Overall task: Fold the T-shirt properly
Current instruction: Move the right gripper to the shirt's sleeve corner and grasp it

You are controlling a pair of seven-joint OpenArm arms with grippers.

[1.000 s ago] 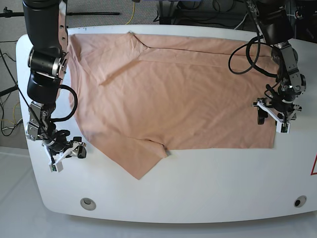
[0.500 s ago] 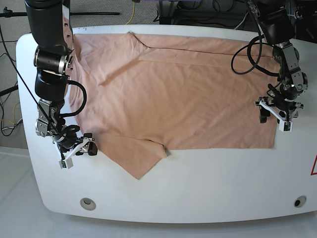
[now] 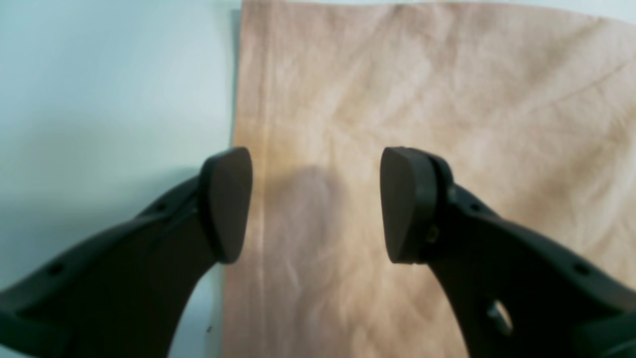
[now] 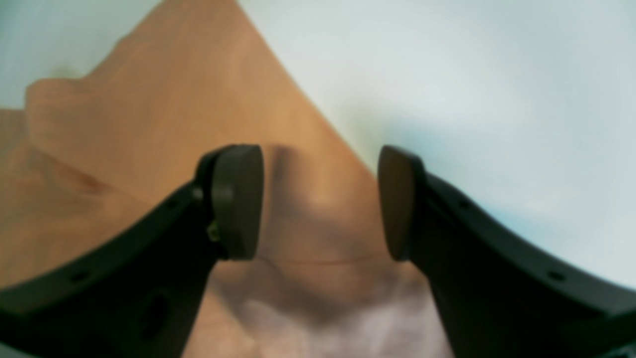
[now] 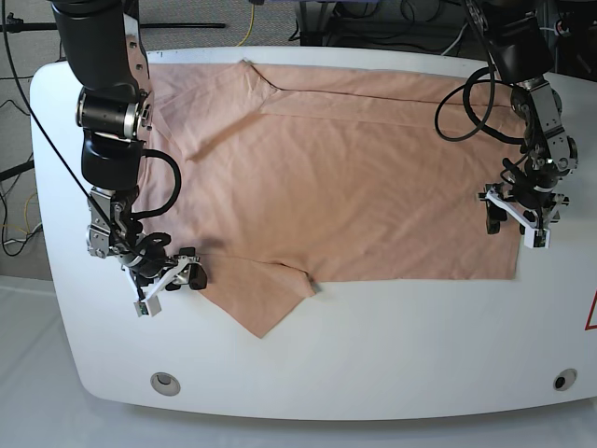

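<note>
The peach T-shirt [image 5: 345, 177] lies spread flat on the white table [image 5: 401, 345], with one sleeve pointing toward the front edge. My right gripper [image 5: 170, 285] is open at the shirt's front-left edge, beside that sleeve. In the right wrist view it [image 4: 318, 201] hovers low over the sleeve [image 4: 174, 99], its jaws straddling the slanted cloth edge. My left gripper [image 5: 519, 218] is open over the shirt's right hem. In the left wrist view it [image 3: 315, 204] sits above the hem [image 3: 422, 89], one fingertip [image 3: 226, 204] right at the cloth edge. No smiley print shows.
Two round holes [image 5: 166, 381] [image 5: 563, 379] sit in the table near its front edge. A red mark [image 5: 592, 313] is at the table's right edge. Cables and stands lie behind the table's far edge.
My right arm has moved inward and slightly down, from the bare table to the sleeve's edge. My left gripper has hardly moved.
</note>
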